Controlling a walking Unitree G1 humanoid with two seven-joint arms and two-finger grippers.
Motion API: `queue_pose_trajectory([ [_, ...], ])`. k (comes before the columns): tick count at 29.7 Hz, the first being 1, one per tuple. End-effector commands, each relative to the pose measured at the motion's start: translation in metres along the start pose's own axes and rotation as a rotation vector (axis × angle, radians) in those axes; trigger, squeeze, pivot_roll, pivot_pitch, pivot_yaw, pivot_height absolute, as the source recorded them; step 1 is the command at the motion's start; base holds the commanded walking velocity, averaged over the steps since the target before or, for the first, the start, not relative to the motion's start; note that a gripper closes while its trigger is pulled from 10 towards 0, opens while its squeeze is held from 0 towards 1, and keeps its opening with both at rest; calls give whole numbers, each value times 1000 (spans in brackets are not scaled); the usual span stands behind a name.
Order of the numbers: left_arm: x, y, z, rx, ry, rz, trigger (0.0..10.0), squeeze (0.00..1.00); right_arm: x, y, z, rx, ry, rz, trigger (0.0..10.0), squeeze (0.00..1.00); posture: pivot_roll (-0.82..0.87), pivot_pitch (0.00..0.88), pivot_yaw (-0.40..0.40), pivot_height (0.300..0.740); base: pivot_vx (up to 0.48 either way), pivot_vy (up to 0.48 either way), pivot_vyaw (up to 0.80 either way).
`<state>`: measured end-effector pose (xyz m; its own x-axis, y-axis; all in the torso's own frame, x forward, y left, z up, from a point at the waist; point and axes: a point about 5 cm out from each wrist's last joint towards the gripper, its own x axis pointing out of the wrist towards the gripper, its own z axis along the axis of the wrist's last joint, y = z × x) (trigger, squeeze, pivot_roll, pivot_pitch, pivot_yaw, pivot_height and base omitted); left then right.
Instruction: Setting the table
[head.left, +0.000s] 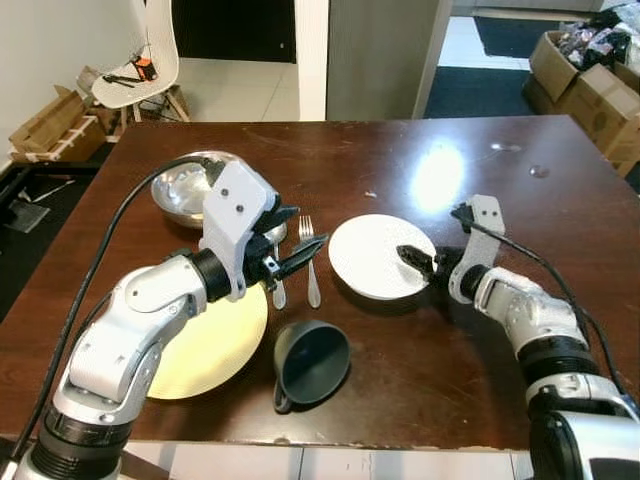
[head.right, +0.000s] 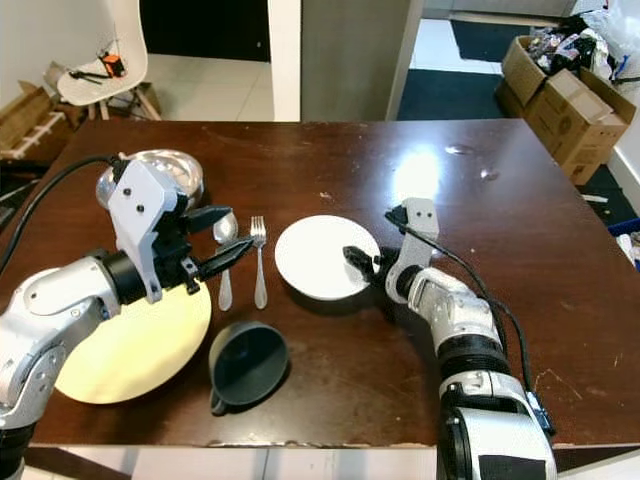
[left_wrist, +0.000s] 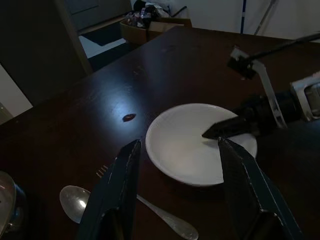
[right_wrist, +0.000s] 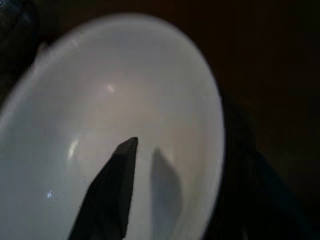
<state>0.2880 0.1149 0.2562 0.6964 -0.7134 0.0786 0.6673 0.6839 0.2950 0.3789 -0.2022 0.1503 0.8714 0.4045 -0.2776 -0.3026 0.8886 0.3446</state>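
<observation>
Dark brown wooden table (head.left: 520, 380), glossy, with a bright patch of reflected light (head.left: 437, 172) toward the far side. Pale tiled floor (head.left: 240, 95) beyond, running to a dark doorway (head.left: 232, 28) and a grey pillar (head.left: 385, 58). White chair (head.left: 145, 62) at far left — small tools lying on its seat. Cardboard boxes (head.left: 590, 85) stacked at far right, more boxes (head.left: 45, 128) low by the left wall. Dark rug (head.left: 475, 92) behind the pillar.

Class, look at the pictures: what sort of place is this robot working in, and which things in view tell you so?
Probably a dining area in a home. A dark wooden table holds a white plate, a fork and a spoon; a white chair stands on the tiled floor beyond, with cardboard boxes nearby.
</observation>
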Motion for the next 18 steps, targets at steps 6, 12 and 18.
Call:
queue_pose_trajectory([
  [6, -1, 0, 1, 5, 4, 5, 10000, 0, -2, -7, -21, 7, 76, -25, 0, 0, 47, 77, 92, 740, 0, 0, 0],
  [12, -1, -1, 1, 4, 3, 7, 10000, 0, -4, -12, -20, 22, 39, -46, 0, 0, 43, 77, 92, 740, 0, 0, 0],
  [18, 1, -1, 0, 2, 3, 10, 10000, 0, -5, -11, -15, 56, -29, -22, 0, 0, 38, 73, 89, 740, 0, 0, 0],
])
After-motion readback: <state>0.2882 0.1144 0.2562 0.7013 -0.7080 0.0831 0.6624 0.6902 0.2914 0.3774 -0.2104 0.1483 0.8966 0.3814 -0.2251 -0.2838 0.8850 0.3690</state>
